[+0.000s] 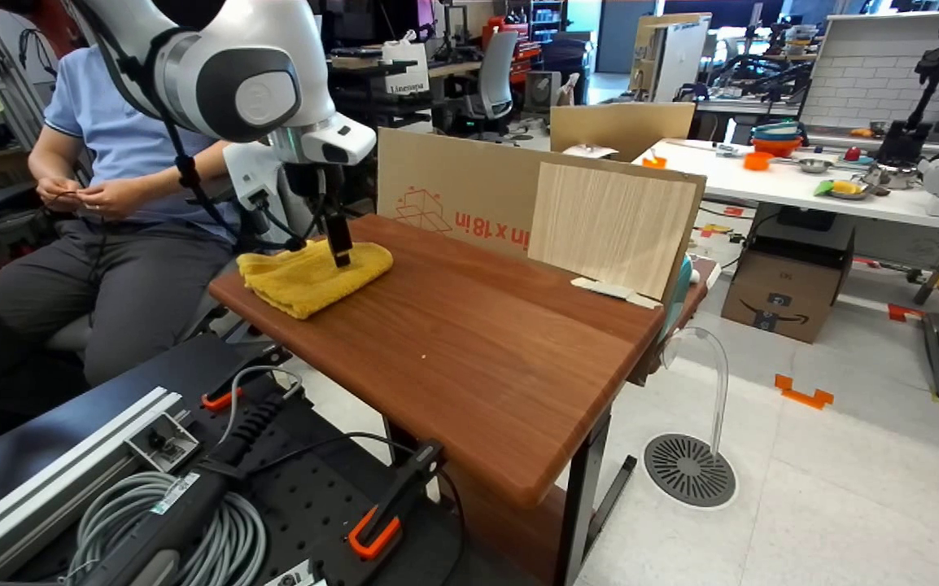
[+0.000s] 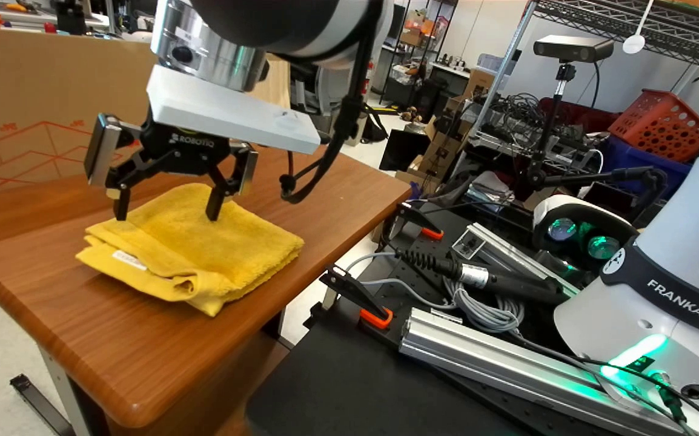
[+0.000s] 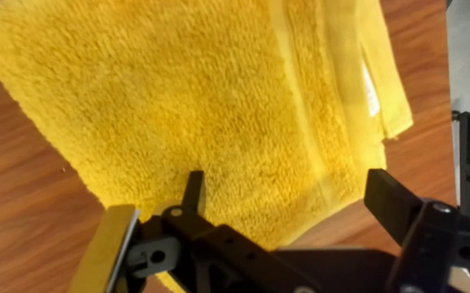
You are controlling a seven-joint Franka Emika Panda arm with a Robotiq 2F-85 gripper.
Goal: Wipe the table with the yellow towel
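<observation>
The yellow towel [image 1: 299, 281] lies folded and rumpled at one end of the reddish-brown wooden table [image 1: 453, 350]. It also shows in an exterior view [image 2: 234, 248], with a white tag at one edge, and fills much of the wrist view [image 3: 178, 89]. My gripper [image 2: 167, 217] points down over the towel with its two fingers wide apart and nothing between them. In the wrist view the gripper [image 3: 286, 175] has one fingertip over the towel and the other at its edge. Whether the tips touch the cloth I cannot tell.
A cardboard sheet [image 1: 469, 187] stands along the table's far edge, with a light wood panel [image 1: 612, 228] leaning on it. A person [image 1: 136, 195] sits close to the towel's end. A black board with clamps [image 1: 376, 529] and coiled cable [image 1: 217, 529] adjoins the near side.
</observation>
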